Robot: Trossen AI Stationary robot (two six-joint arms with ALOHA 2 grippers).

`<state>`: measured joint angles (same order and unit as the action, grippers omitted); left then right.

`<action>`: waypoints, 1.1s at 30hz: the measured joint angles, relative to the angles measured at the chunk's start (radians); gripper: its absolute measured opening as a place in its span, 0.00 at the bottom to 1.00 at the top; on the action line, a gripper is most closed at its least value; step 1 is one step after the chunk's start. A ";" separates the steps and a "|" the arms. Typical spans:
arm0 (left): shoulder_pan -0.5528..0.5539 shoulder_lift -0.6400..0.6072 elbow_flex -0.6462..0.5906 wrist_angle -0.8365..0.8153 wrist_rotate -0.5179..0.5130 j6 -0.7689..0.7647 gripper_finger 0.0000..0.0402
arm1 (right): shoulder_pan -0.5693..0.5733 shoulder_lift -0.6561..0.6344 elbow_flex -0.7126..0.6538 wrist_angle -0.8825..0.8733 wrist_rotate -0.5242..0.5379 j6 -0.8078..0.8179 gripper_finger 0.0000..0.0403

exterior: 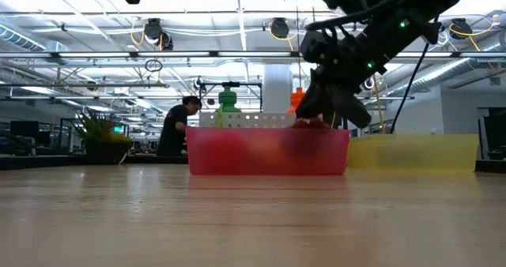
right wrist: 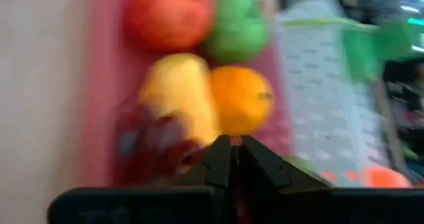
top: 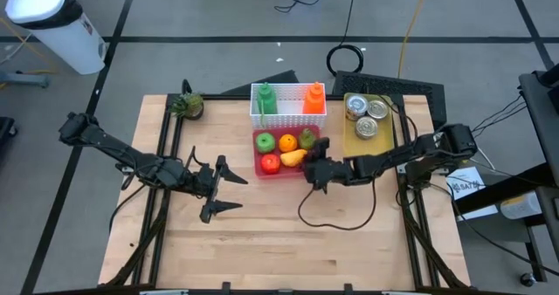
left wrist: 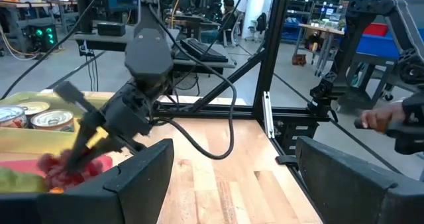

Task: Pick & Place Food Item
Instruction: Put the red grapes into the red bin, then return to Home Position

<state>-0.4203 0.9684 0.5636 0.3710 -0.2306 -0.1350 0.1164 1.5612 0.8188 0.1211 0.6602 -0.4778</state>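
Observation:
A red tray (top: 258, 174) holds a green apple, an orange, a red apple and a yellow fruit (right wrist: 179, 95). My right gripper (top: 314, 171) hovers over the tray's right near corner with its fingers together. A dark red fruit piece (right wrist: 152, 144) sits right at its tips. In the low view this piece (exterior: 308, 123) shows just above the tray's rim. My left gripper (top: 225, 193) waits open, well above the bare table left of the tray. My right gripper (right wrist: 233, 148) is shut on the dark red fruit piece, coming at it slanting down from the table's right. The piece (left wrist: 66, 168) hangs beside and below the fingertips over the tray. The fingers themselves hide which part they have.
Behind the red tray stands a white basket (top: 288, 116) with a green and an orange bottle. A yellow tray (top: 349, 138) with cans lies to the right, a small plant (top: 188, 106) at the far left. A black cable (top: 336, 212) loops on the table near the right arm.

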 joint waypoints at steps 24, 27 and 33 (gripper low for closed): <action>0.000 0.000 0.000 0.000 -0.007 -0.004 0.81 | 0.138 -0.035 0.000 0.308 0.181 0.134 0.63; 0.000 0.000 0.000 0.000 -0.006 -0.003 0.81 | 0.212 -0.098 0.002 0.317 0.179 0.172 0.64; 0.000 0.000 0.001 -0.039 -0.006 -0.006 0.81 | 0.393 -0.318 0.003 0.170 0.058 0.446 0.63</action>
<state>-0.4203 0.9680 0.5644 0.3322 -0.2367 -0.1413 0.5091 1.2428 0.8219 0.2912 0.7182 -0.0322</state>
